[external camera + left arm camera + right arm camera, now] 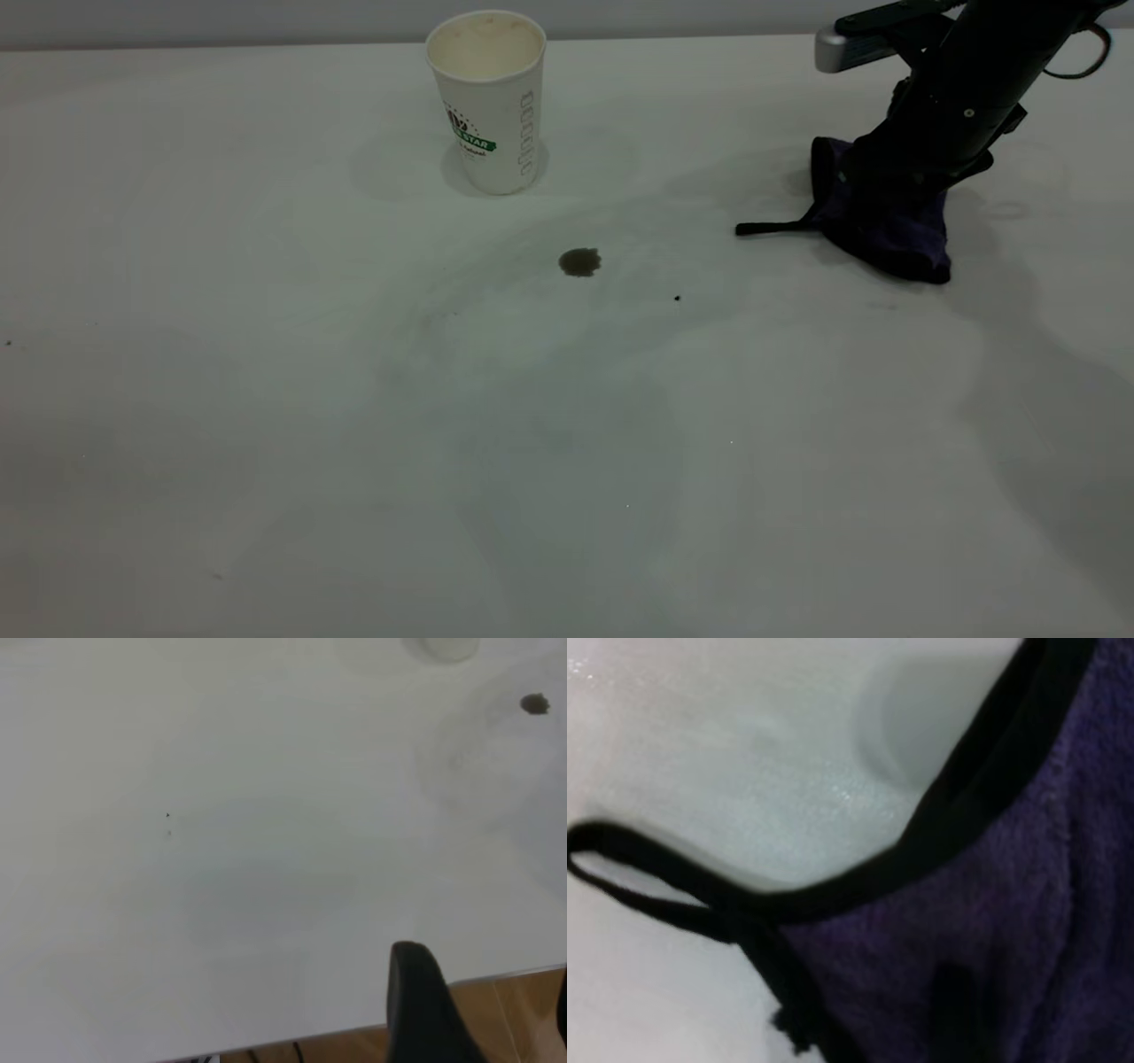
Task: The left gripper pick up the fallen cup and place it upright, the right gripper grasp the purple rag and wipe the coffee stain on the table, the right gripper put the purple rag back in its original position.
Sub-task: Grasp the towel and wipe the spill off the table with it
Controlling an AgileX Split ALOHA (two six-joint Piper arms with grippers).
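The cup (489,106) stands upright at the back of the table (354,443), logo facing front; its base shows in the left wrist view (440,647). The coffee stain (579,261) lies in front of the cup, a little to its right, and also shows in the left wrist view (534,704). The right gripper (895,168) is down on the purple rag (886,235) at the back right, closing on the bunched cloth; the rag's strap (771,228) trails left. The rag (992,930) fills about half of the right wrist view. The left gripper (487,1010) is open, empty, over the table's edge and outside the exterior view.
A tiny black speck (677,299) lies right of the stain. Faint smears mark the table around the stain. In the left wrist view the table's edge (354,1032) meets a wooden floor (505,1001).
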